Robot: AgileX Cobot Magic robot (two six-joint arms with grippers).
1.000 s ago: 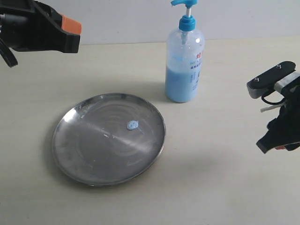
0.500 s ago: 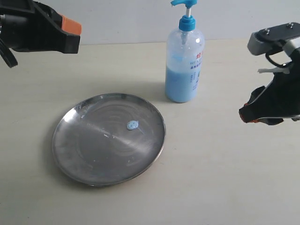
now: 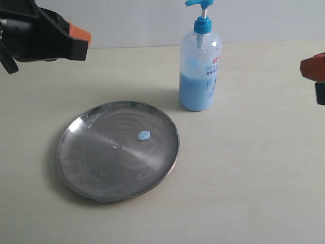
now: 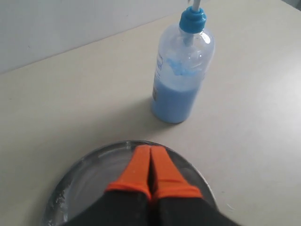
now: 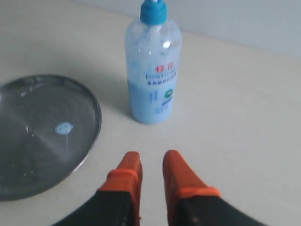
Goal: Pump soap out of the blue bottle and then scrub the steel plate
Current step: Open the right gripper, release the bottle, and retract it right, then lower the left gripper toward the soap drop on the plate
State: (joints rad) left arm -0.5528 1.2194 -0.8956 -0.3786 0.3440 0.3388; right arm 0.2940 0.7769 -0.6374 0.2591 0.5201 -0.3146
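The blue bottle [image 3: 200, 63] stands upright at the back of the table, half full of pale blue soap; it also shows as the bottle [image 4: 182, 70] and the bottle [image 5: 153, 66]. The steel plate [image 3: 91, 162] lies in front of it to the left, with a small blob of soap [image 3: 143, 135] near its middle, seen too as the blob [image 5: 64, 128]. My left gripper [image 3: 80, 36] hangs shut and empty at the upper left, above the plate [image 4: 89, 169]. My right gripper [image 5: 153, 157] is slightly open and empty, at the right edge [image 3: 314, 68], away from the bottle.
The pale tabletop [image 3: 244, 173] stretches round the plate and bottle. A light wall [image 3: 132, 20] runs along the back edge.
My right gripper has risen and drawn back to the right edge of the exterior view, now mostly out of frame. The left gripper, plate and bottle have stayed put.
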